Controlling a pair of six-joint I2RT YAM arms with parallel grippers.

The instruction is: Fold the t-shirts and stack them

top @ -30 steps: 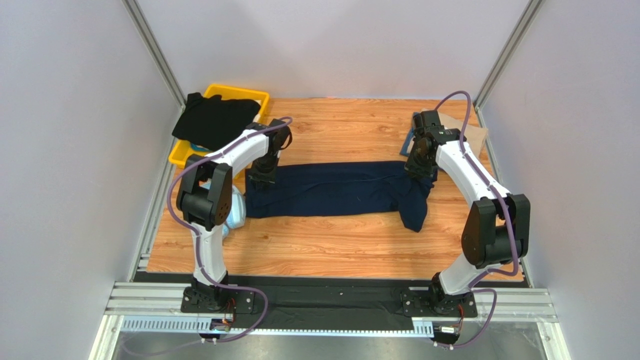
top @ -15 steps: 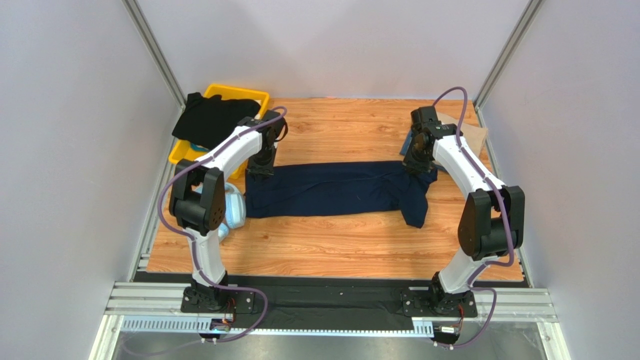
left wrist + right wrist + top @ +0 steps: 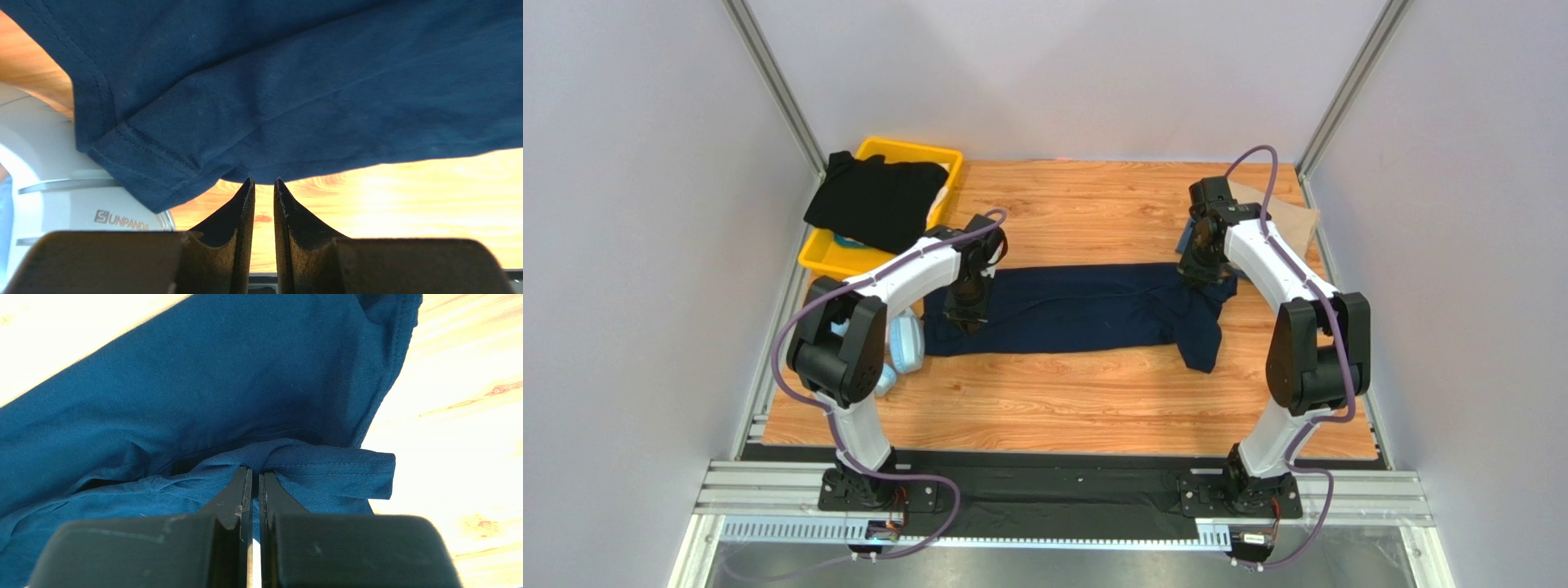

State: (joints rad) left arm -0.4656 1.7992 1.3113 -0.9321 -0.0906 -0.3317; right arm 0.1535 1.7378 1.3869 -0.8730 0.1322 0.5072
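The navy t-shirt (image 3: 1075, 309) lies as a long band across the middle of the table. My left gripper (image 3: 967, 306) is over its left end. In the left wrist view its tips (image 3: 263, 181) are almost together and are just above the very edge of the navy cloth (image 3: 307, 79), holding nothing, with wood showing below. My right gripper (image 3: 1201, 267) is at the back edge of the shirt's right end, shut on a bunched fold (image 3: 255, 470) of the cloth (image 3: 215, 398). The black t-shirt (image 3: 876, 196) is draped over the bin. The tan t-shirt (image 3: 1298, 221) lies at the back right, partly behind my right arm.
The yellow bin (image 3: 940, 156) stands at the back left corner under the black shirt. The light blue headphones (image 3: 906, 343) lie by the shirt's left end and fill the left edge of the left wrist view (image 3: 49, 184). Frame posts stand at both back corners.
My left gripper went back toward the bin, then came forward and right over the shirt's left end. My right gripper shifted slightly toward the back.
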